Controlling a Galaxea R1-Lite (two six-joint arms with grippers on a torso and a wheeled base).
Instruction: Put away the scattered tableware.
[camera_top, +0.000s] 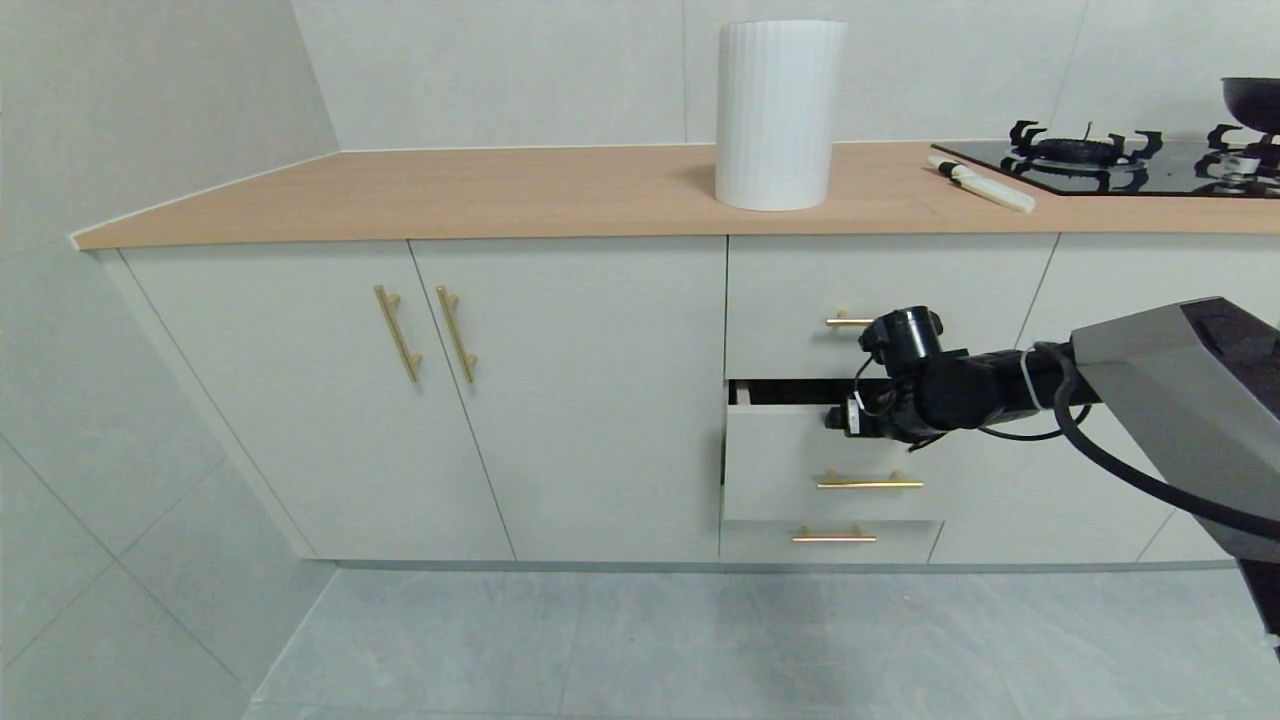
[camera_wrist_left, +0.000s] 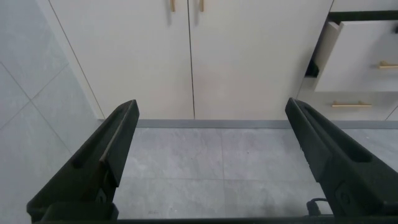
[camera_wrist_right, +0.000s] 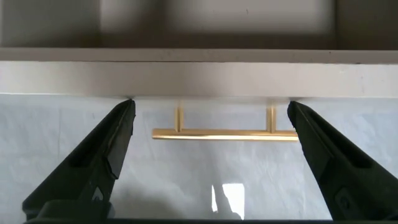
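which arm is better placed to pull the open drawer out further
Right. The right gripper, open, sits at the drawer front just above the handle; the left gripper hangs low, facing the cupboard doors.

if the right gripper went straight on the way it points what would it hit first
Probably the open drawer front, near its gold handle, framed between the open jaws; depth is unclear.

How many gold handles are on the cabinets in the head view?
5. Two door handles at left; top drawer handle, partly behind the right arm; open middle drawer handle; bottom drawer handle. More may be hidden.
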